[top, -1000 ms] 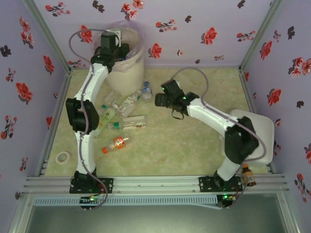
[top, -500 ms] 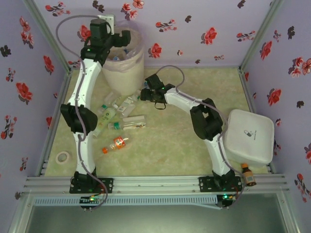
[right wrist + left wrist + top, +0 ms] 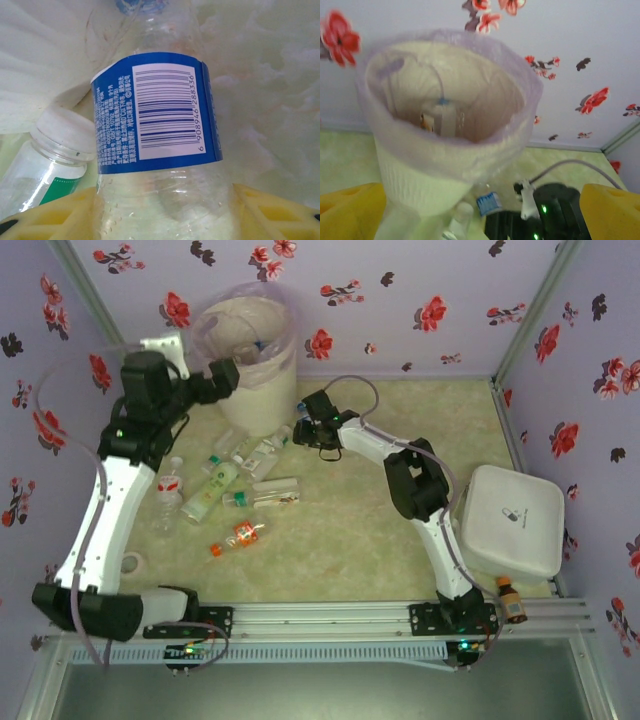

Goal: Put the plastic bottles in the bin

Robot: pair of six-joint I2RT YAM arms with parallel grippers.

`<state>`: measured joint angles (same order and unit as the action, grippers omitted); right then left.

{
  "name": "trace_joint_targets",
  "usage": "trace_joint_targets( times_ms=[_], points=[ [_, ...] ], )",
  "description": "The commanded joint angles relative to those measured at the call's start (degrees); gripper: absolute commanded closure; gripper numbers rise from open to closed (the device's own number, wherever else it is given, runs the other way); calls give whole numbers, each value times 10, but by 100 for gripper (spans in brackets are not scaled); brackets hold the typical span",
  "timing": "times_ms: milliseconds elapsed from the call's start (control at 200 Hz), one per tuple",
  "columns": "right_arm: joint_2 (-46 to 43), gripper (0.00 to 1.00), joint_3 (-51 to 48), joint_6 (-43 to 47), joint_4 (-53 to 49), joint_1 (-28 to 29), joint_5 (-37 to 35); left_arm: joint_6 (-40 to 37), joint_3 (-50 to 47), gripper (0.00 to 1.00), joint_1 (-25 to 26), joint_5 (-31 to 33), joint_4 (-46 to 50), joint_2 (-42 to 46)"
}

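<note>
Clamping the blue-label bottle (image 3: 157, 115) at frame centre, the right gripper (image 3: 163, 195) presses both its sides; left gripper (image 3: 480, 200) gapes wide near the bin (image 3: 445, 145).

The cream bin (image 3: 258, 400), lined with a pinkish bag, stands upright, and clear plastic bottles (image 3: 228, 478) with blue, green, red or orange labels lie scattered near its base.

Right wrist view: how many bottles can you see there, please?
2: a blue-labelled bottle between the fingers of the right gripper, and a white-capped, green-labelled bottle at its lower left. Others may be hidden.
</note>
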<state>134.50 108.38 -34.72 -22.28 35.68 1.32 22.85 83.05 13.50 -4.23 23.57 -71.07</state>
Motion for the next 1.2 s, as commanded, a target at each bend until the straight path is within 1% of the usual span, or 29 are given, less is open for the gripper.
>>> trace_joint_targets(
  times_ms=[0,95,155,225,285,370,400,460,490,570,590,625,640,680,740,800,880,940,1105,1195],
  points=[
    [-66,50,-48,20,-19,-5,-9,85,-92,0,1,-16,-22,51],
    [-134,56,-139,29,22,-13,-15,143,-193,0,1,-14,-72,116],
    [-178,60,-203,39,58,-17,2,180,-243,0,0,-18,-103,141],
    [-229,66,-278,60,106,-20,36,223,-290,0,0,-38,-147,152],
    [-268,70,-332,83,137,-19,81,264,-325,0,1,-63,-199,148],
    [-323,71,-412,114,207,-17,167,319,-371,0,2,-99,-281,129],
    [-341,72,-444,119,236,-16,188,332,-380,0,4,-107,-304,119],
    [-374,74,-506,117,292,-13,205,342,-387,0,11,-116,-328,100],
    [-388,80,-539,116,322,-12,214,340,-386,0,17,-116,-328,90],
    [-419,84,-594,111,379,-5,223,337,-374,0,33,-115,-321,62],
    [-426,89,-603,110,387,-2,220,339,-372,0,38,-116,-324,56],
    [-437,92,-615,111,398,4,216,345,-370,0,48,-119,-334,43],
    [-440,96,-618,112,402,7,213,347,-370,0,52,-121,-340,37],
    [-449,98,-627,113,410,16,207,357,-369,0,65,-128,-358,20],
    [-458,100,-638,118,425,29,196,364,-365,0,83,-130,-367,-5],
    [-457,100,-644,116,436,35,192,362,-362,1,94,-121,-355,-25],
    [-453,100,-651,108,460,39,202,367,-369,5,97,-110,-363,-40],
    [-453,100,-657,106,484,46,205,376,-372,7,98,-113,-377,-49],
    [-441,100,-652,112,500,61,205,386,-370,14,112,-119,-392,-75],
    [-429,100,-653,104,526,67,208,394,-373,17,119,-119,-404,-88]
  ],
)
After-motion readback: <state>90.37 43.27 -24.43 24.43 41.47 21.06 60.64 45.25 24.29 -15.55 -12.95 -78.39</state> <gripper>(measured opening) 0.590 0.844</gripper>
